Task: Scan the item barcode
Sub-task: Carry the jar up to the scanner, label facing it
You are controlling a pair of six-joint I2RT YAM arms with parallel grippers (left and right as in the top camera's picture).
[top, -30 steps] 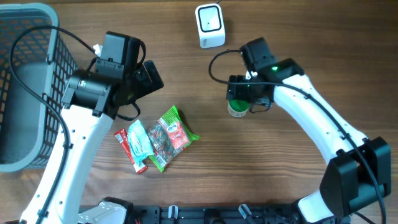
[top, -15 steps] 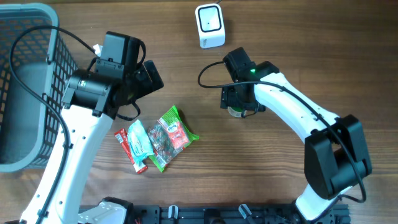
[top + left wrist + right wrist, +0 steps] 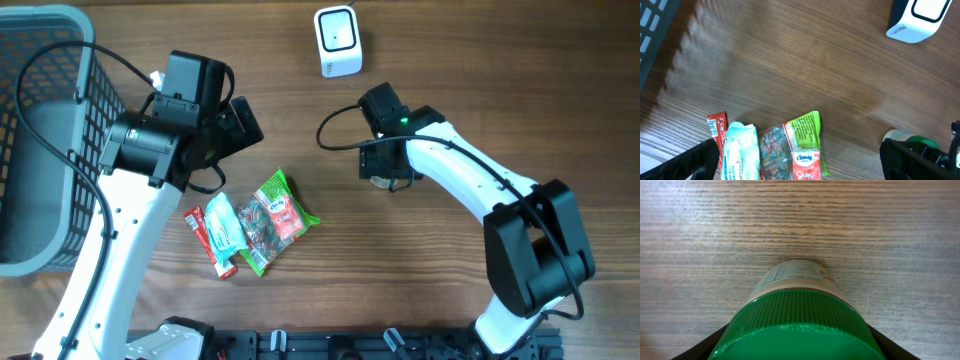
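Right gripper (image 3: 796,349): fingers flank the green cap of the bottle (image 3: 796,311) on either side; whether they press on it cannot be told. Left gripper (image 3: 802,161): jaws spread wide, holding nothing. The wooden table (image 3: 480,60) carries a grey basket (image 3: 50,40) at far left, snack packets (image 3: 262,218) near left of centre, a white scanner (image 3: 337,42) at far centre, and the bottle, upright, nearer than the scanner and right of the packets.

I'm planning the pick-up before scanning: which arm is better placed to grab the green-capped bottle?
Right. The right gripper sits over the bottle, fingers either side of the green cap, with the scanner nearby. The left gripper hangs open near the snack packets, apart from the bottle.
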